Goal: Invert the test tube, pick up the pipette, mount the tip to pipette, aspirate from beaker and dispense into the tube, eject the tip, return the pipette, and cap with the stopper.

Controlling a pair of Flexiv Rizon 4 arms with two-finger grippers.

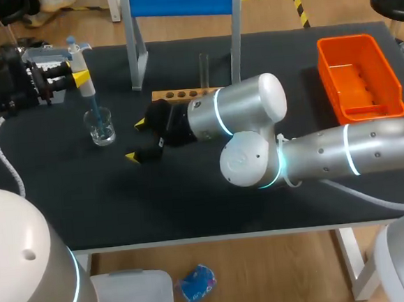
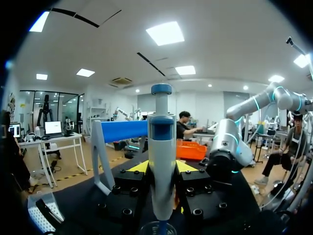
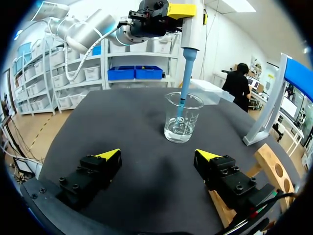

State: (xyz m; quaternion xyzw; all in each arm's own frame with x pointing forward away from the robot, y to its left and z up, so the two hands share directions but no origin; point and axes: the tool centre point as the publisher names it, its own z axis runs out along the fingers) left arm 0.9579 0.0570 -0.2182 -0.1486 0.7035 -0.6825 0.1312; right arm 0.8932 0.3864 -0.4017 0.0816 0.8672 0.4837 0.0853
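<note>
My left gripper (image 1: 79, 78) is shut on a white pipette (image 1: 84, 80) and holds it upright over a glass beaker (image 1: 101, 127). The pipette's blue tip (image 1: 96, 109) dips into the beaker. In the left wrist view the pipette (image 2: 161, 147) stands between the yellow-tipped fingers, with the beaker rim (image 2: 157, 227) just below. My right gripper (image 1: 138, 140) is held open just above the mat right of the beaker; the beaker (image 3: 182, 117) and blue tip (image 3: 183, 93) are ahead of its fingers (image 3: 108, 154). A clear test tube (image 1: 204, 68) stands upright in the wooden rack (image 1: 183, 94).
A blue-topped metal frame (image 1: 180, 2) stands behind the rack. An orange bin (image 1: 359, 75) sits at the far right of the black mat. The rack (image 3: 269, 164) is close beside my right gripper.
</note>
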